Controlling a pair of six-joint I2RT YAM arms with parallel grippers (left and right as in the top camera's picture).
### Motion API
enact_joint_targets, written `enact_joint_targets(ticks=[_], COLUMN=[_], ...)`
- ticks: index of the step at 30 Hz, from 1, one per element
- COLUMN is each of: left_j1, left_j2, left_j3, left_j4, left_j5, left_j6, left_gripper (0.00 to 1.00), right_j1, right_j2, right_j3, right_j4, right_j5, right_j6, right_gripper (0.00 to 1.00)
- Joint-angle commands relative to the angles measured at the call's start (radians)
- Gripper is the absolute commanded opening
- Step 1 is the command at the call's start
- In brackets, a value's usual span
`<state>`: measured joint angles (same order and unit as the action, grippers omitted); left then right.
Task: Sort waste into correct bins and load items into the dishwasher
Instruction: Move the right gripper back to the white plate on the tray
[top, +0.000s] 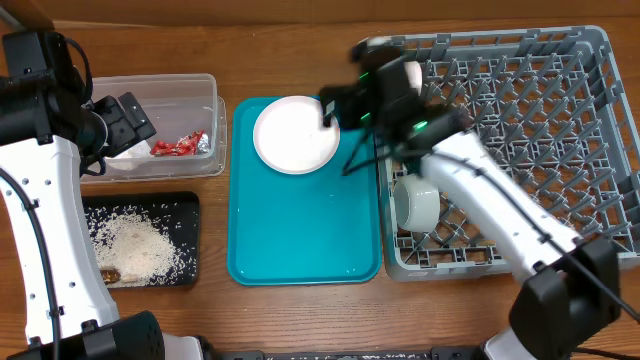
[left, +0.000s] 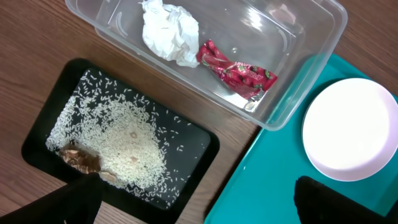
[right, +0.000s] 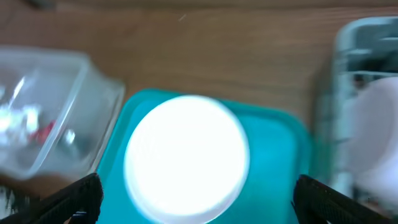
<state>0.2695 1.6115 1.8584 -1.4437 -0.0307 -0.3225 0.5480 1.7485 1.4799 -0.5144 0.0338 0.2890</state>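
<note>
A round white plate (top: 296, 133) lies at the far end of the teal tray (top: 300, 240); it also shows in the left wrist view (left: 350, 129) and the right wrist view (right: 186, 158). My right gripper (top: 338, 108) is open and empty high above the plate's right edge. My left gripper (top: 135, 120) is open and empty over the clear tub (top: 200, 160), which holds a crumpled white napkin (left: 168, 31) and a red wrapper (left: 239, 74). Rice scraps (left: 127, 146) lie in the black tray (top: 185, 215). A white cup (top: 415, 203) sits in the grey dish rack (top: 600, 150).
A small brown scrap (left: 81, 159) lies at the black tray's near corner. The teal tray stands between the two bins on the left and the rack on the right. Bare wooden table runs along the far edge.
</note>
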Motion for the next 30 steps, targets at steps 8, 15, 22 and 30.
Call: enact_joint_targets(ticks=[8,15,22,30], left_j1=[0.005,0.005,0.005,0.005], left_j2=[0.005,0.005,0.005,0.005], left_j3=[0.0,0.0,0.0,0.0], left_j4=[0.001,0.001,0.001,0.001], left_j5=[0.004,0.004,0.004,0.004], left_j6=[-0.014,-0.014,-0.014,-0.014], left_gripper=[1.0,1.0,1.0,1.0], right_j1=[0.17,0.163,0.163,0.161], right_j2=[0.218,0.303,0.357,0.395], right_j3=[0.005,0.005,0.005,0.005], right_j4=[0.007,0.042,0.049,0.071], right_j5=[0.236,0.235,0.212,0.212], right_j6=[-0.008,-0.008,-0.002,-0.001], right_gripper=[1.0,1.0,1.0,1.0])
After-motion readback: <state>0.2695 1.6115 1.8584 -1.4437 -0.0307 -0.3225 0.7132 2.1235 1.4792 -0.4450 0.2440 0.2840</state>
